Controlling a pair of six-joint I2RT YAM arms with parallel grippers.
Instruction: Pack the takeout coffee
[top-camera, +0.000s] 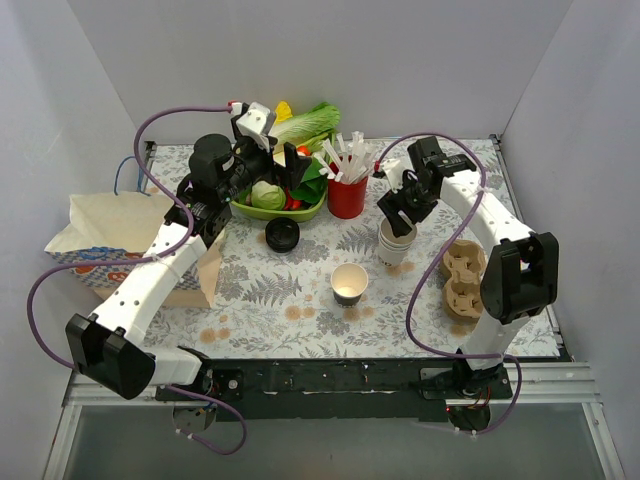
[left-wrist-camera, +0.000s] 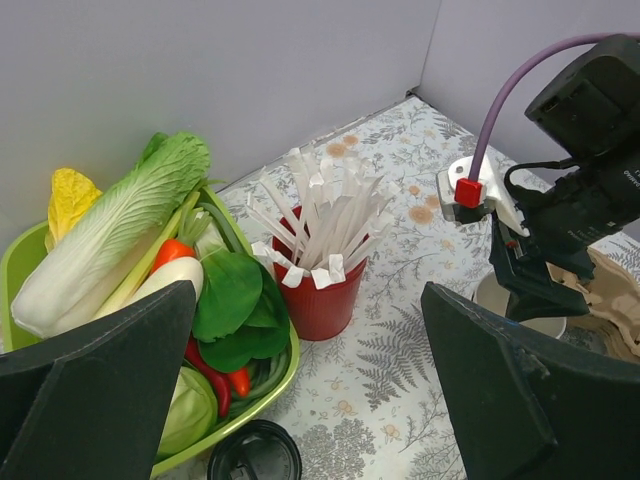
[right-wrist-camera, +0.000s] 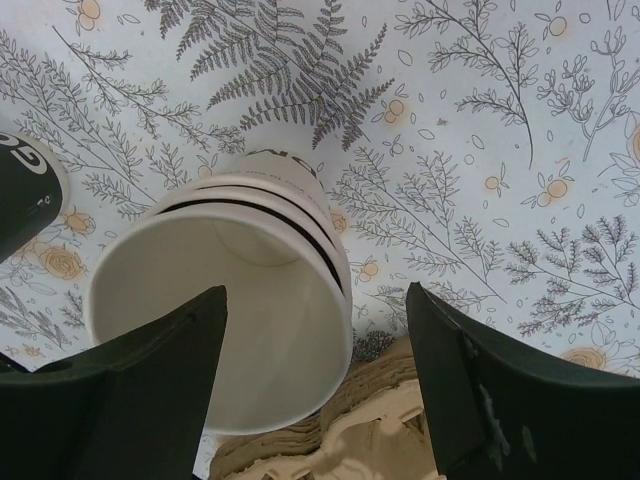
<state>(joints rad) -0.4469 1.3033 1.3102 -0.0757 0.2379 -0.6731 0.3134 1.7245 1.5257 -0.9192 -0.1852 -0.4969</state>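
Note:
No cup with a lid on it shows in any view. A lidless paper cup (top-camera: 350, 284) stands at the table's middle front, and its dark side shows in the right wrist view (right-wrist-camera: 25, 185). A black lid (top-camera: 282, 235) lies in front of the green basket and also shows in the left wrist view (left-wrist-camera: 255, 458); I cannot tell what is under it. My left gripper (top-camera: 298, 163) (left-wrist-camera: 310, 400) is open and empty, over the basket's right end. My right gripper (top-camera: 402, 207) (right-wrist-camera: 315, 390) is open and empty, just above the stacked white cups (top-camera: 395, 243) (right-wrist-camera: 230, 300).
The red straw holder (top-camera: 347, 195) (left-wrist-camera: 320, 300) stands between the arms. The green basket (top-camera: 285, 212) (left-wrist-camera: 270, 395) holds vegetables. Cardboard cup carriers (top-camera: 463, 280) (right-wrist-camera: 400, 440) lie at the right. A paper bag (top-camera: 110, 235) stands at the left edge.

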